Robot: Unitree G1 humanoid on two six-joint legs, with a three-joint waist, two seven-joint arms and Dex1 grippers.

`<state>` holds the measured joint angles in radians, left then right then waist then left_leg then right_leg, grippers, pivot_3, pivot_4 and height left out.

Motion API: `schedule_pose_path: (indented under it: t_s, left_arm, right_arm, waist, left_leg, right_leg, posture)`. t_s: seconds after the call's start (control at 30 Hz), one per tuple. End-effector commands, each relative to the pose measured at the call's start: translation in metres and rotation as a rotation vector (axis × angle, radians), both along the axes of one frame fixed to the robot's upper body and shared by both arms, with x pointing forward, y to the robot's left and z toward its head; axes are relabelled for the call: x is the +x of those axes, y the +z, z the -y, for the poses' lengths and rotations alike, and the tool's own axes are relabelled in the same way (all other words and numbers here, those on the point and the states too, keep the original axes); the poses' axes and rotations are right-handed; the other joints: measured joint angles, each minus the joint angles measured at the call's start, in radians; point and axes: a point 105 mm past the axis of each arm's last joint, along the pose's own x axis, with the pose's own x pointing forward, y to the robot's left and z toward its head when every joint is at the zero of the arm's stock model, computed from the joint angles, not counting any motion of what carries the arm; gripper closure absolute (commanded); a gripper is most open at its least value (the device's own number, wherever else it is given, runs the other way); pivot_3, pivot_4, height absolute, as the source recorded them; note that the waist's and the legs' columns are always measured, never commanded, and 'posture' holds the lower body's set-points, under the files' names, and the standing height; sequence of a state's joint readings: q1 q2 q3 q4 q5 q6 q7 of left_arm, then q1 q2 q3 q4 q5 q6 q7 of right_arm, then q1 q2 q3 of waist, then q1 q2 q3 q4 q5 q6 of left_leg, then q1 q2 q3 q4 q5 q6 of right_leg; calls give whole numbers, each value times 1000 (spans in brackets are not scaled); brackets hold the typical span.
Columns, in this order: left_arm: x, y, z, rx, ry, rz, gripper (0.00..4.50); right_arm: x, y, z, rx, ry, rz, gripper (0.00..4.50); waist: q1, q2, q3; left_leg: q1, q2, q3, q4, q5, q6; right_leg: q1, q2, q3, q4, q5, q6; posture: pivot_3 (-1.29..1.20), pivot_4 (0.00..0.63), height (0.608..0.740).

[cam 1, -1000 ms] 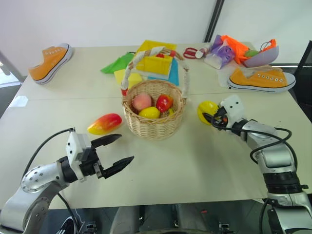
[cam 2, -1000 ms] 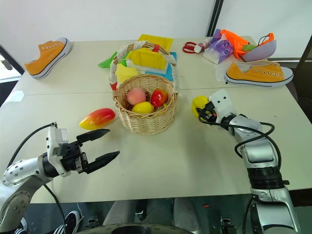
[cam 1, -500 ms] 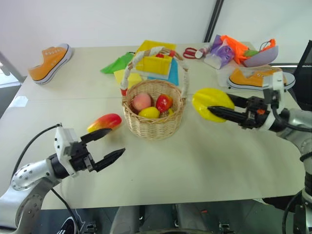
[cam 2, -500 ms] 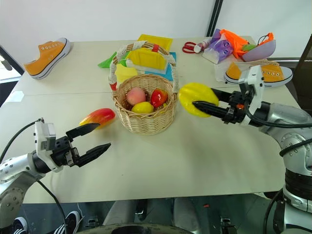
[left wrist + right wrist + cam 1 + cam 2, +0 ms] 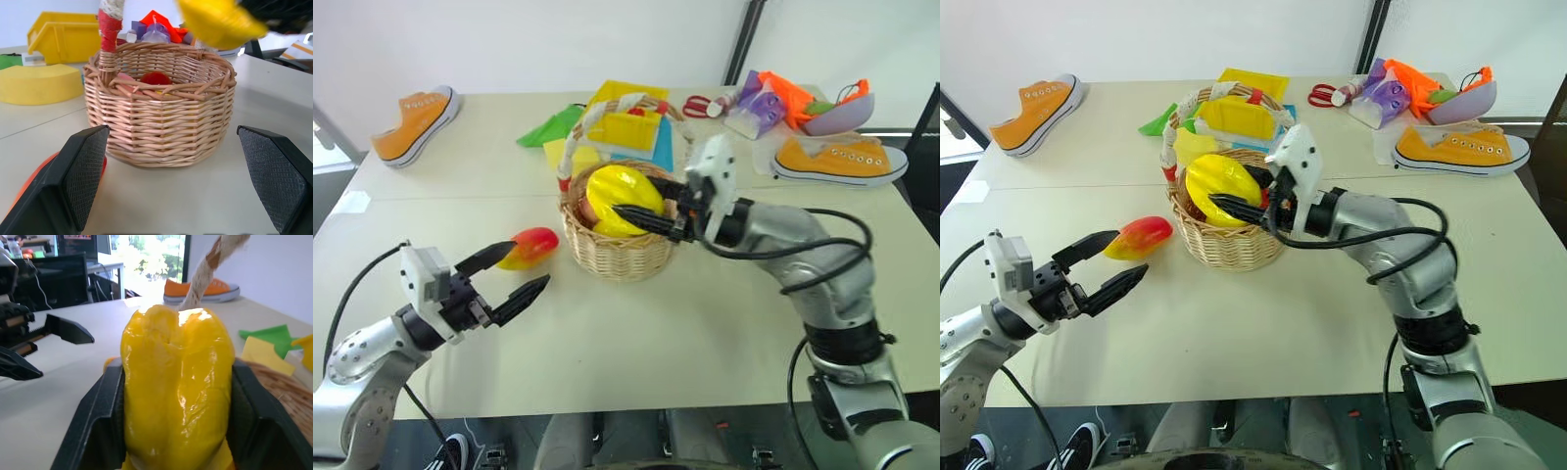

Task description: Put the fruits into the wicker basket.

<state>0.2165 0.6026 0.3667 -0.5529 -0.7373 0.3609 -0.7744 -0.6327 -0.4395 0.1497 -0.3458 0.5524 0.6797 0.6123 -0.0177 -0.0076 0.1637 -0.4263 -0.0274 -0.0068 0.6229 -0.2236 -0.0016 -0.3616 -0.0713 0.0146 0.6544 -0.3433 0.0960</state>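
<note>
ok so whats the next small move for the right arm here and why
Probably lower a little and open the right gripper. It is shut on the yellow ridged fruit, which hangs over the wicker basket, inside its rim and beside the handle, so letting go should drop it in. The mango lies on the table by the open left gripper, likely next.

Yellow ridged fruit (image 5: pixel 623 199) hides most basket (image 5: pixel 623 257) contents; mango (image 5: pixel 29 181) cut off in left wrist view.
</note>
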Motion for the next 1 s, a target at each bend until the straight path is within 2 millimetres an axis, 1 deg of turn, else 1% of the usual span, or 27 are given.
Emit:
schedule_pose_path:
  t_s: [0.03,0.07,0.1,0.13,0.17,0.27,0.3,0.33,0.37,0.43,0.47,0.53,0.67,0.73,0.8,0.83,0.93,1.0]
  left_arm:
    - [-3,8,7,8,-8,51,0]
    - [-3,8,8,8,-5,50,0]
    - [-3,8,7,7,-2,50,0]
    - [-3,7,6,6,5,49,0]
    - [-2,7,6,5,10,48,0]
    - [1,7,0,9,40,54,0]
    - [2,7,-3,10,61,58,0]
    - [6,8,-10,24,103,69,0]
    - [10,9,-17,35,142,81,0]
    - [18,9,-26,61,206,79,0]
    - [21,8,-27,71,218,78,0]
    - [28,4,-31,118,249,78,0]
    - [45,1,-42,159,340,88,0]
    - [50,-7,-40,172,317,50,0]
    - [58,-12,-38,169,318,27,0]
    - [61,-15,-36,194,300,29,0]
    - [73,-19,-37,230,278,11,0]
    - [75,-21,-34,235,222,-19,0]
  right_arm:
    - [8,15,-1,18,-42,87,1548]
    - [10,11,-1,3,-49,86,1197]
    - [10,8,-1,-5,-44,77,747]
    - [11,6,1,-7,-51,74,202]
    - [11,5,2,-7,-56,72,89]
    - [11,9,3,3,-64,90,89]
    - [8,13,4,29,-55,88,89]
    - [-1,21,7,78,-10,84,89]
    - [-17,25,13,96,80,81,89]
    - [-44,19,28,30,198,89,89]
    - [-52,11,37,-32,226,82,89]
    - [-64,3,48,-111,263,97,89]
    - [-68,0,52,-186,264,185,89]
    - [-68,-5,51,-216,259,210,89]
    - [-70,-8,50,-219,265,203,89]
    - [-70,-10,50,-220,263,197,89]
    - [-69,-16,51,-238,255,179,89]
    - [-68,-17,52,-247,251,181,89]
  waist:
    - [0,0,0]
    - [0,0,0]
    - [0,0,0]
    - [0,0,0]
    - [1,0,0]
    - [0,0,0]
    - [0,0,0]
    - [0,0,0]
    - [1,0,0]
    - [11,0,0]
    - [19,0,0]
    - [18,0,0]
    - [-3,0,0]
    - [0,0,0]
    - [4,0,0]
    - [5,0,0]
    - [8,-1,1]
    - [6,-1,1]
  left_leg:
    - [0,0,0,0,0,0]
    - [0,0,0,0,0,0]
    - [0,0,0,0,0,0]
    - [0,0,0,0,0,0]
    - [0,0,0,0,0,0]
    - [0,0,0,0,0,0]
    - [0,0,0,0,0,0]
    - [0,0,0,0,0,0]
    - [0,0,0,0,0,0]
    - [0,0,0,-1,0,0]
    - [-1,0,0,-1,0,0]
    - [0,0,0,0,-1,2]
    - [1,0,0,1,-1,2]
    - [2,1,0,0,-1,1]
    - [2,1,0,0,-1,1]
    - [1,1,0,0,-1,1]
    - [0,0,0,1,-1,1]
    - [0,0,0,1,-1,1]
  right_leg:
    - [0,0,0,0,0,0]
    - [0,0,0,0,0,0]
    - [0,0,0,0,0,0]
    - [0,0,0,0,0,0]
    - [0,0,0,0,0,0]
    - [0,0,0,0,0,0]
    - [0,0,0,0,0,0]
    - [0,0,0,0,0,0]
    - [0,0,0,1,0,0]
    - [0,0,-1,1,0,0]
    - [0,0,-1,0,0,0]
    - [2,0,-1,-4,0,0]
    - [3,0,0,-2,0,0]
    - [2,0,0,-1,0,0]
    - [2,0,-1,-1,0,0]
    - [1,0,-1,-1,0,0]
    - [1,0,-1,-1,1,1]
    - [1,0,-1,-1,1,1]
  posture:
    - [0,150,740]
    - [0,150,740]
    - [0,150,740]
    - [0,150,740]
    - [0,150,740]
    - [0,150,740]
    - [0,150,740]
    - [0,150,740]
    - [0,150,740]
    - [0,150,740]
    - [0,150,740]
    - [0,150,740]
    - [0,150,740]
    - [0,150,740]
    - [0,150,740]
    - [0,150,740]
    - [0,150,740]
    - [0,150,740]
